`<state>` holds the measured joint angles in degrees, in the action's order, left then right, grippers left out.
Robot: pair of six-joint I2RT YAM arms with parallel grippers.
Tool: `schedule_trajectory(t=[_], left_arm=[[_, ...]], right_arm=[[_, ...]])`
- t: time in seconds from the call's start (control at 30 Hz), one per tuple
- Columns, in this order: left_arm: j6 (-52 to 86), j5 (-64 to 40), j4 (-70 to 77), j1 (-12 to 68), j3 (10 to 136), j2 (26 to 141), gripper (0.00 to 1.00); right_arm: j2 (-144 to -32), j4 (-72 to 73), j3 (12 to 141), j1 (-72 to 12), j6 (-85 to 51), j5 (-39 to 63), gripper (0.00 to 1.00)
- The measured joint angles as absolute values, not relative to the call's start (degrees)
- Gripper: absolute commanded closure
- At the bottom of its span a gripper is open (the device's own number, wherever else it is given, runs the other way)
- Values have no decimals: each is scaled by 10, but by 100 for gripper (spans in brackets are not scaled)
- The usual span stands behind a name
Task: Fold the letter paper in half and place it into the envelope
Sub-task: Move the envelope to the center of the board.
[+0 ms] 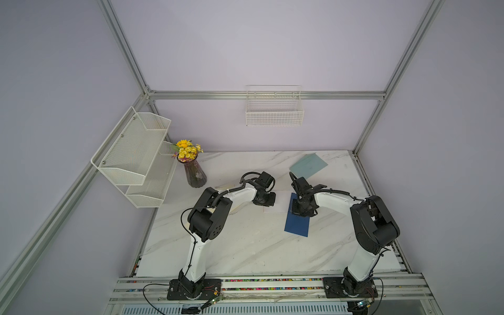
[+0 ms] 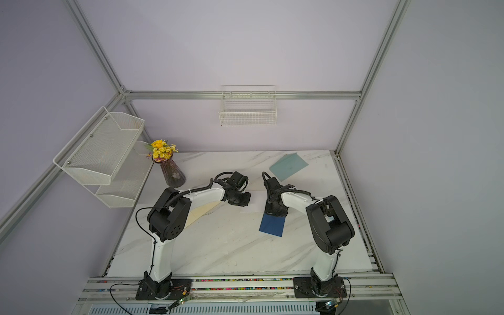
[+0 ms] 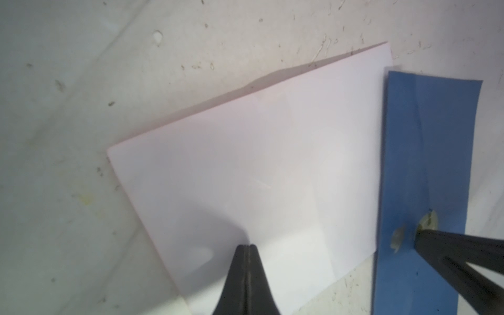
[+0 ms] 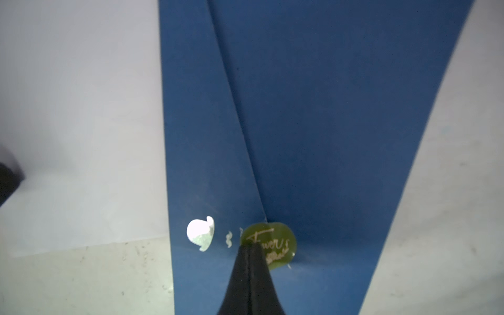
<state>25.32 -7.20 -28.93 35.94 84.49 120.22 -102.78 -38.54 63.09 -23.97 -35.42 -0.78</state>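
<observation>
My left claw is pinched shut, its tip resting on the folded white letter paper. My right claw is shut too, tip down at the green sticker on the flap point of the dark blue envelope. The paper lies flat against the envelope's long edge, on the left arm's side. The flap point faces away from the paper, so I judge the mouth runs along the envelope's long edge next to the paper.
</observation>
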Motion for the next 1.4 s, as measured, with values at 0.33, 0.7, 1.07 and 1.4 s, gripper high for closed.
schedule_trajectory(t=[0.33,0.7,1.07,1.4], left_arm=[[253,-72,-283,359,831,1194,100],[258,-75,-257,356,755,1145,100],[225,-53,-305,356,640,1040,98],[201,-18,-366,353,626,982,22]], right_arm=[[-1049,-438,664,-163,-320,-23,100],[-1057,-460,683,-142,-293,-16,95],[-1003,-429,668,-148,-298,132,25],[-1047,-374,681,-198,-328,215,18]])
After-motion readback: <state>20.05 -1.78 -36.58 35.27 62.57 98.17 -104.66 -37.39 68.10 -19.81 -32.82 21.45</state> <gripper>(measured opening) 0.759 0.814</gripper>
